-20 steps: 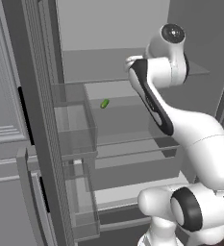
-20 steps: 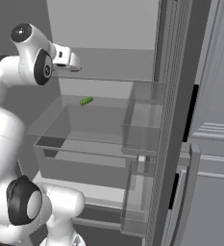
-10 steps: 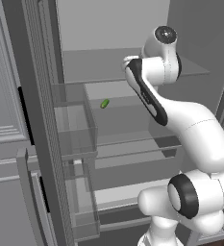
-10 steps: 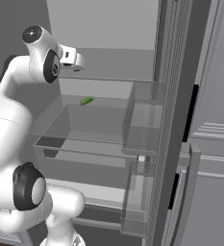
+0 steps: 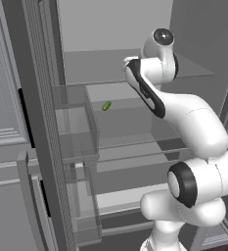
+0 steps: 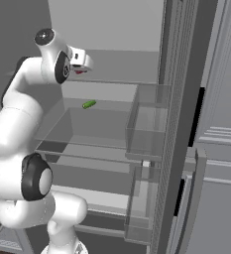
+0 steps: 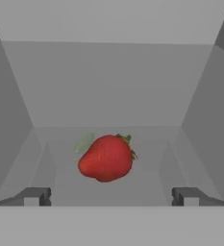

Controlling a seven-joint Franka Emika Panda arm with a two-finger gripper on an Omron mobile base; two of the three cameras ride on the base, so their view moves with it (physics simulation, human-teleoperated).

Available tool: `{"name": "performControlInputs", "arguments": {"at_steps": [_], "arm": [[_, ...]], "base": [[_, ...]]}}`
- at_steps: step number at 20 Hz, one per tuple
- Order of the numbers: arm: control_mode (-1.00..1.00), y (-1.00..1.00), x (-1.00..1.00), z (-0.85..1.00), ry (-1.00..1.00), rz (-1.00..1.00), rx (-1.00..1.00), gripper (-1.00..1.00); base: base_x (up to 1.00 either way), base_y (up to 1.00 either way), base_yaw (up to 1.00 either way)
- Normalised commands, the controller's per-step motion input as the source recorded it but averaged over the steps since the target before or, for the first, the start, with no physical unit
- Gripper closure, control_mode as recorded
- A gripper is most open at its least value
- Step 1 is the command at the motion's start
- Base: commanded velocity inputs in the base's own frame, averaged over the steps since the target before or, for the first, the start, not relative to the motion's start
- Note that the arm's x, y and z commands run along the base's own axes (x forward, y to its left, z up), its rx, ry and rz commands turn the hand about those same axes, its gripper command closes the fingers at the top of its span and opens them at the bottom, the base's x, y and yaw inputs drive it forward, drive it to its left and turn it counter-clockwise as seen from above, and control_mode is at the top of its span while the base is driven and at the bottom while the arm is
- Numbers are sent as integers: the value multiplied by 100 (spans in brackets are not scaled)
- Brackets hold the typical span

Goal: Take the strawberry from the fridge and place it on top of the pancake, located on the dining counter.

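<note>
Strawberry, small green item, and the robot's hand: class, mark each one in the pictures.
strawberry (image 7: 106, 158), hand view, middle of its red flesh.
small green item (image 5: 106, 106), left base view, centre of its oblong body on the shelf.
hand (image 7: 111, 196), hand view, midway between its open fingertips.

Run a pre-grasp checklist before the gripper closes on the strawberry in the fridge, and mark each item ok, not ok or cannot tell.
1. Jaws open wide enough: ok. In the hand view the gripper has its fingertips far apart, wider than the strawberry.
2. Strawberry centred between the tips: ok, it sits roughly midway, slightly left.
3. Tips level with the fruit: not ok, the strawberry lies ahead of the tips, not between them.
4. Fridge door open, path free: ok.
5. Right target: ok. The small green item lies on the shelf below, apart from the gripper.
6. Strawberry resting stably on the shelf: cannot tell.
</note>
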Motion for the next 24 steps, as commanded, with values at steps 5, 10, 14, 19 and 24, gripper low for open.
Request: {"name": "performControlInputs", "arguments": {"at_steps": [5,10,14,19,24], "arm": [[-100,0,42,-5,1,0,0,-100],[-100,0,37,-9,2,0,0,-100],[-100,0,7,-9,0,0,0,-100],[-100,0,0,-15,0,1,0,-100],[-100,5,3,-33,0,0,-2,100]], "base": [[0,0,0],[0,0,0],[0,0,0],[0,0,0],[0,0,0]]}}
